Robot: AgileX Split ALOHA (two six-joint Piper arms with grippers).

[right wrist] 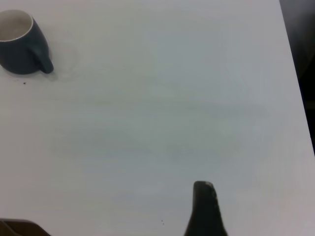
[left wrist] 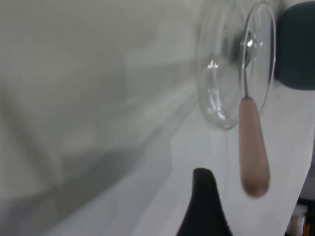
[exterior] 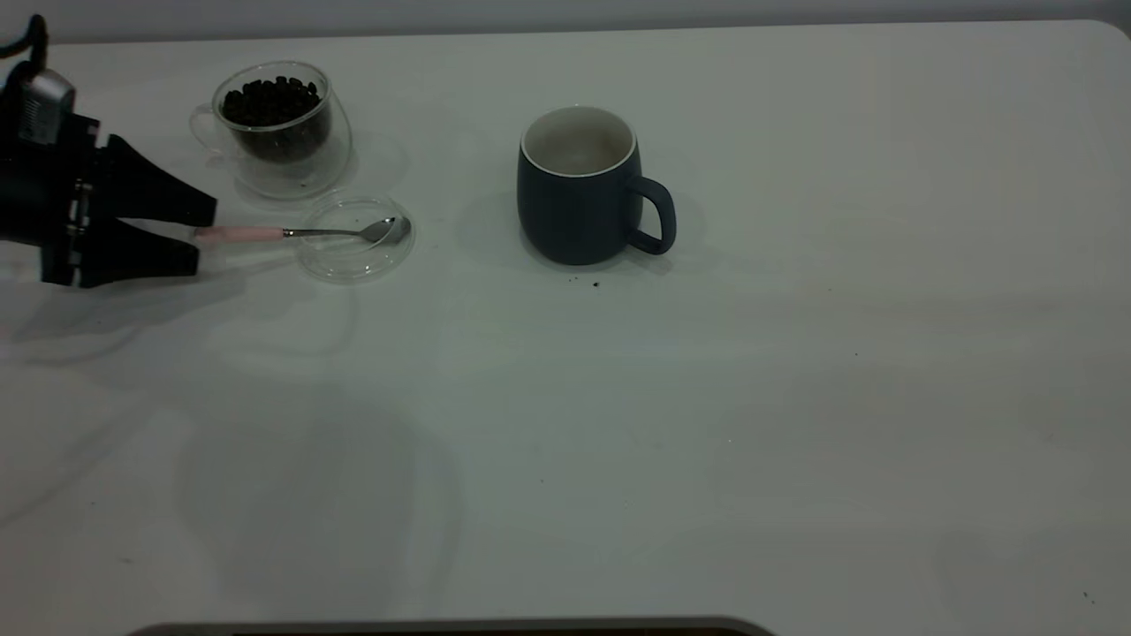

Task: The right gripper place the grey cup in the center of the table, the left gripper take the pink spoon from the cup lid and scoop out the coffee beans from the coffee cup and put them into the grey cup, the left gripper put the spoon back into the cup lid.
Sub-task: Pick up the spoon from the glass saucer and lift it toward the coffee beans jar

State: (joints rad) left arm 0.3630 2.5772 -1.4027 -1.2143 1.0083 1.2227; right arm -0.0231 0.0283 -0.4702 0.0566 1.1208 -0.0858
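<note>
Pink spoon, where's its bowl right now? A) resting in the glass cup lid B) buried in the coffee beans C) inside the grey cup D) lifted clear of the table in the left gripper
A: the pink spoon lies with its silver bowl in the cup lid, handle pointing at the open left gripper, which has not closed on it.

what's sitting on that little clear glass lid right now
The shiny silver bowl of the pink-handled teaspoon rests on the small round clear glass lid; its handle sticks out towards the open black left gripper. Nothing else shows on it.
</note>
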